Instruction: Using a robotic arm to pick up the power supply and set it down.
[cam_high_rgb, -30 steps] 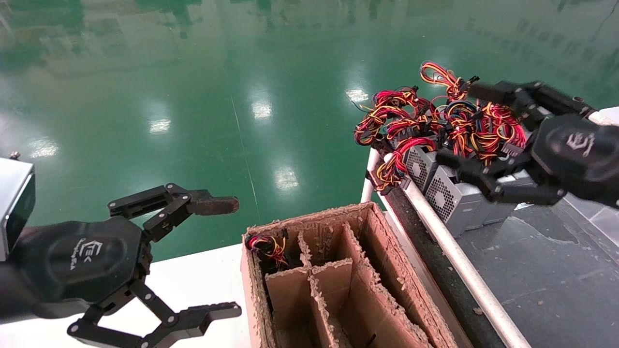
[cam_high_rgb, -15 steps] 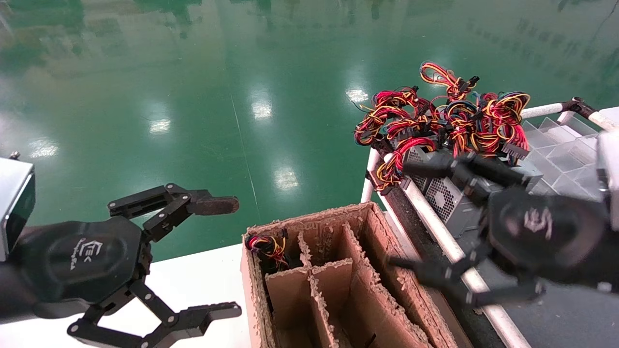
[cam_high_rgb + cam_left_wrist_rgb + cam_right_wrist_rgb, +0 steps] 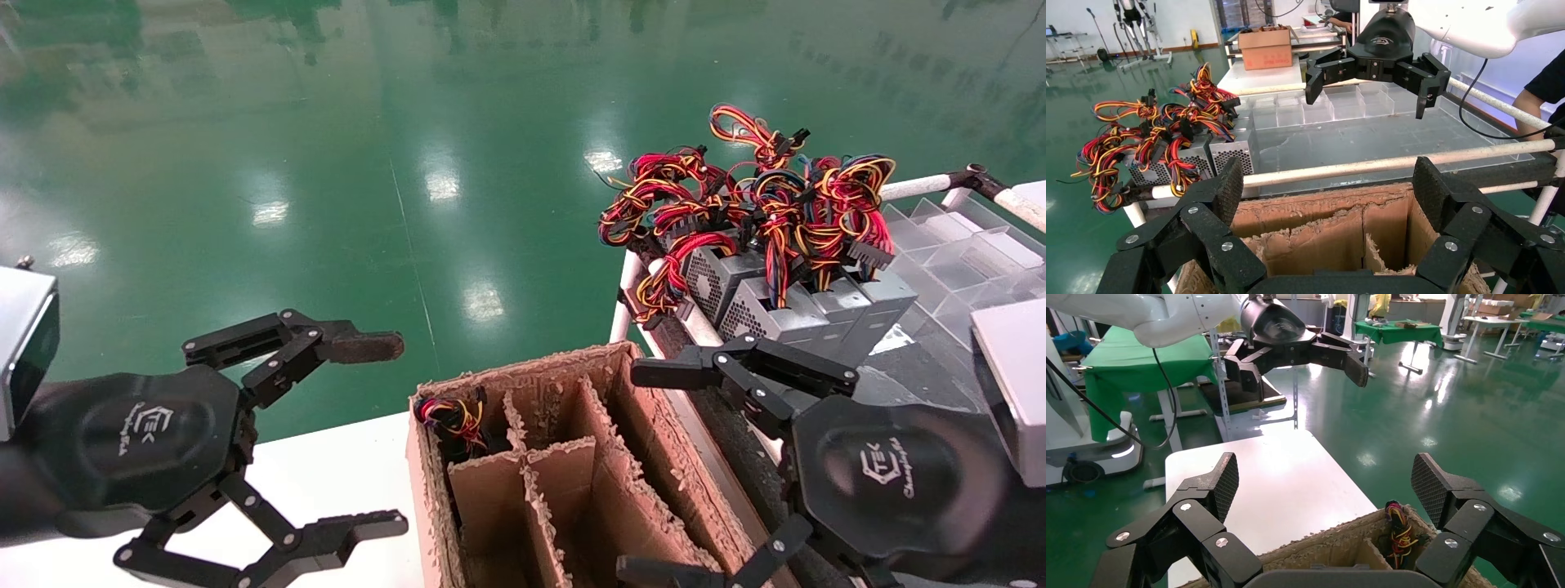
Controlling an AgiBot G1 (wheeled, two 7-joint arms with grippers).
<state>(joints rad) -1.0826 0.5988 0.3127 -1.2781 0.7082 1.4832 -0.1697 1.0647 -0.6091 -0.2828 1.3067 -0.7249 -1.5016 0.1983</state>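
Note:
Several silver-grey power supply units (image 3: 764, 314) (image 3: 1229, 153) stand in a row at the far end of the dark table, their red, yellow and black wires (image 3: 768, 204) heaped on top. Another wire bundle (image 3: 448, 415) (image 3: 1396, 534) sticks out of the cardboard box's far-left cell. My right gripper (image 3: 629, 471) (image 3: 1326, 487) (image 3: 1367, 98) is open and empty, over the box's right edge and nearer than the units. My left gripper (image 3: 380, 437) (image 3: 1327, 196) (image 3: 1303, 376) hangs open and empty, left of the box.
A torn cardboard box with dividers (image 3: 523, 384) sits between the grippers on a white table (image 3: 327, 465). A white rail (image 3: 760, 425) edges the dark table. Clear plastic compartments (image 3: 948, 253) lie at the far right. Green floor lies beyond.
My right gripper has swung from above the power supplies' wires back and down to the box's right edge, still open and empty. The left gripper has not moved.

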